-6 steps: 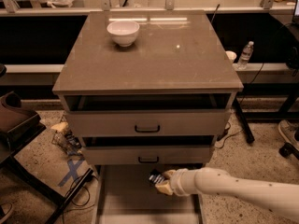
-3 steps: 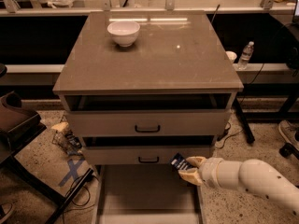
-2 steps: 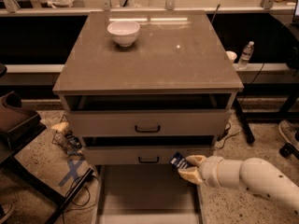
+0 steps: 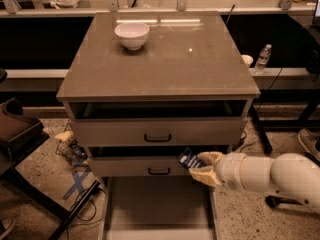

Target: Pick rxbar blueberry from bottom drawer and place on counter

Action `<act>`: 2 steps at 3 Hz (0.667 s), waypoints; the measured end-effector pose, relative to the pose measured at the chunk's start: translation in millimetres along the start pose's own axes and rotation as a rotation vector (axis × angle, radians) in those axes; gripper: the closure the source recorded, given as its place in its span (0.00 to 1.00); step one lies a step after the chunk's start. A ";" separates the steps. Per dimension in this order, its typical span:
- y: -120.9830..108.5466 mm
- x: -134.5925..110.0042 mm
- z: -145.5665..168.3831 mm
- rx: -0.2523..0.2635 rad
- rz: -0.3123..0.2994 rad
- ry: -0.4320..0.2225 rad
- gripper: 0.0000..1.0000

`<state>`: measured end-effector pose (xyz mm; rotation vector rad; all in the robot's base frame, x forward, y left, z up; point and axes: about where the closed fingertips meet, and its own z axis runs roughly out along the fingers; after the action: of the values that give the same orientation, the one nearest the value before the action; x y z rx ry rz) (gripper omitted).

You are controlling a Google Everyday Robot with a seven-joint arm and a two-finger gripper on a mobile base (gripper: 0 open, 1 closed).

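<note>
One claw [image 4: 197, 166] is clamped on the single rxbar blueberry [image 4: 188, 159], held above the open bottom drawer [image 4: 157, 209], lowest of three. One white bowl [image 4: 132, 35] sits on the surface [image 4: 165, 64].

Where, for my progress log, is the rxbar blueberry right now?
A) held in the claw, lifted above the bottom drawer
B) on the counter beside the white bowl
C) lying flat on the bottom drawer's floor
A: the claw, at the right end of the middle drawer front, grips the rxbar blueberry above the open bottom drawer; it is not yet on the counter.
</note>
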<state>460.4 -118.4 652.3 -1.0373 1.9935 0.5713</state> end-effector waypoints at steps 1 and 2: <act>2.4 -79.4 -43.2 0.037 -0.102 0.023 1.00; -11.4 -151.0 -71.9 0.093 -0.192 0.056 1.00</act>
<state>489.8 -103.7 816.7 -1.1822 1.9227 0.3472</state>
